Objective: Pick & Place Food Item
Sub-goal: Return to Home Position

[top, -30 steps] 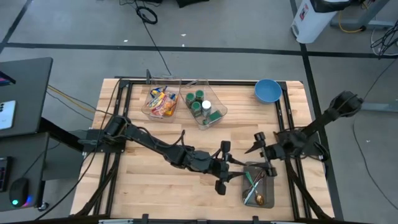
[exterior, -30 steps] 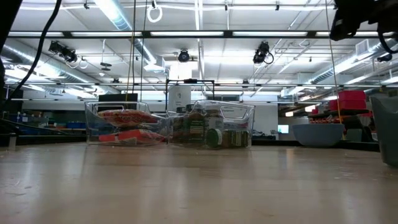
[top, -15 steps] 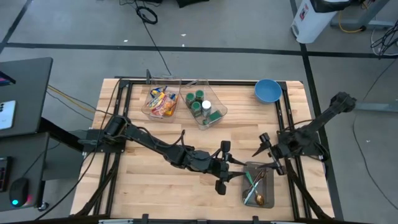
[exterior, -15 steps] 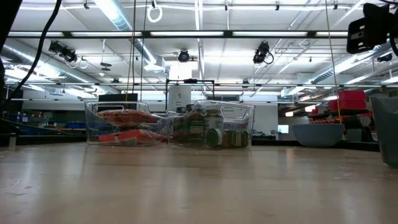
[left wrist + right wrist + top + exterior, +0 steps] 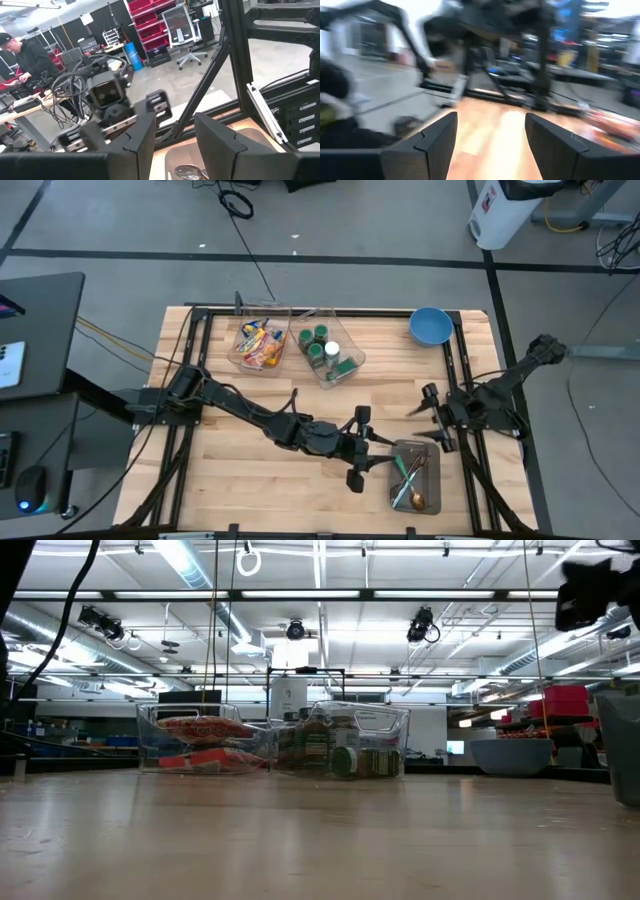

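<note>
The gray bin [image 5: 430, 480] held the green spoon [image 5: 404, 468] and copper spoon [image 5: 418, 500], apparently delivered. Just beside it the left gripper [image 5: 360, 448] hung empty, fingers partly spread. Beyond the bin the right gripper [image 5: 428, 418], fingers parted wider, seemed free to retire.

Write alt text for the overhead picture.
Two dark robot arms reach over a wooden table, left gripper and right gripper both open near a gray rectangular bin of spoons. Two clear plastic tubs and a blue bowl line the far edge.
</note>
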You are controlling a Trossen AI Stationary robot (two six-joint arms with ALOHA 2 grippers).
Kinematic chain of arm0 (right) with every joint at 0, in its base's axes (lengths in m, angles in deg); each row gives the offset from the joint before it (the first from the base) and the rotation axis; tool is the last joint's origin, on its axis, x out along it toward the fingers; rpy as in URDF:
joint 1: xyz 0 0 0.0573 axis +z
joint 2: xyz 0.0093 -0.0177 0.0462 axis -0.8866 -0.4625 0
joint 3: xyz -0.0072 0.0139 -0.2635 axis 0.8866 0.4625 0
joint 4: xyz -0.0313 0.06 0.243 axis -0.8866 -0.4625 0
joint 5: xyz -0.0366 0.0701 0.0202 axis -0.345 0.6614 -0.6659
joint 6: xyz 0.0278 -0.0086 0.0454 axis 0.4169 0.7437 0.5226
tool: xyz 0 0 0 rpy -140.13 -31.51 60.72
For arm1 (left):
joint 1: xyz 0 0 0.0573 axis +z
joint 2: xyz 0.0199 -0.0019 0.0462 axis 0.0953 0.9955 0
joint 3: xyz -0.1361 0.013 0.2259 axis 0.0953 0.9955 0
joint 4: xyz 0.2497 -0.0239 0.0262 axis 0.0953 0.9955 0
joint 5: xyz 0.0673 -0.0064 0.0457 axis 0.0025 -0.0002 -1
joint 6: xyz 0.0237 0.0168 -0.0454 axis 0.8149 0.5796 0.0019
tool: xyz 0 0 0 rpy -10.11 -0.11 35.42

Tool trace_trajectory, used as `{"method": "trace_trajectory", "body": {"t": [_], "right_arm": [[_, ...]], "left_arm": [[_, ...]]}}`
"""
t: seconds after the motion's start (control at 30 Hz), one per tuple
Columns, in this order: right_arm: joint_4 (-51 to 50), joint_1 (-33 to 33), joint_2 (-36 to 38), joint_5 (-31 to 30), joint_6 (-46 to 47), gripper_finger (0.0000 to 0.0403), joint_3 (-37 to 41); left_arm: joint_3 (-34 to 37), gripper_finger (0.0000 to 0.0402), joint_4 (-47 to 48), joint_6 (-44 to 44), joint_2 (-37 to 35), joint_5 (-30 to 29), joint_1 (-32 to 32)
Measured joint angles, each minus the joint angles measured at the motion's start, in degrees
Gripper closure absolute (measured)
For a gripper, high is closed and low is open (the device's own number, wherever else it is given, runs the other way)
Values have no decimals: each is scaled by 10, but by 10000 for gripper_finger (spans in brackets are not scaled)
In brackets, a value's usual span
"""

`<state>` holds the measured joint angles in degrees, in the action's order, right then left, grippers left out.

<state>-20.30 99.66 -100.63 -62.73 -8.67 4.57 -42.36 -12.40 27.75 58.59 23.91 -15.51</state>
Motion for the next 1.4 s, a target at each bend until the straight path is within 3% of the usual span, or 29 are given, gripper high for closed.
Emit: {"method": "trace_trajectory", "body": {"t": [0.13, 0.27, 0.33, 0.5, 0.6, 0.73, 0.83, 1.13, 1.33, 1.4], "right_arm": [[-27, -40, 0, -71, -2, 158, 1], [-37, -92, -1, -21, 0, 158, 1], [-36, -110, -1, 21, 2, 158, 1], [-31, -140, -1, 52, 2, 158, 1], [-31, -150, -1, 52, 4, 158, 1], [-31, -156, -1, 53, 6, 158, 1], [-31, -156, -1, 53, 9, 158, 1], [-31, -156, -1, 52, 9, 158, 1], [-30, -156, -1, 52, 8, 158, 1], [-28, -156, -1, 52, 8, 158, 1]], "left_arm": [[0, 258, -10, -12, 0, 0, 0], [15, 258, -65, -3, -12, 3, -10], [54, 258, -167, 11, -33, 5, -22], [213, 258, -568, 40, -78, 21, -46], [313, 258, -659, 65, -99, -33, -52], [431, 258, -625, 83, -167, -135, -53], [520, 258, -568, 56, -217, -153, -53], [771, 258, -566, -64, -378, -147, -67], [926, 258, -564, -181, -471, -71, -69], [929, 258, -502, -205, -494, -68, -68]]}}
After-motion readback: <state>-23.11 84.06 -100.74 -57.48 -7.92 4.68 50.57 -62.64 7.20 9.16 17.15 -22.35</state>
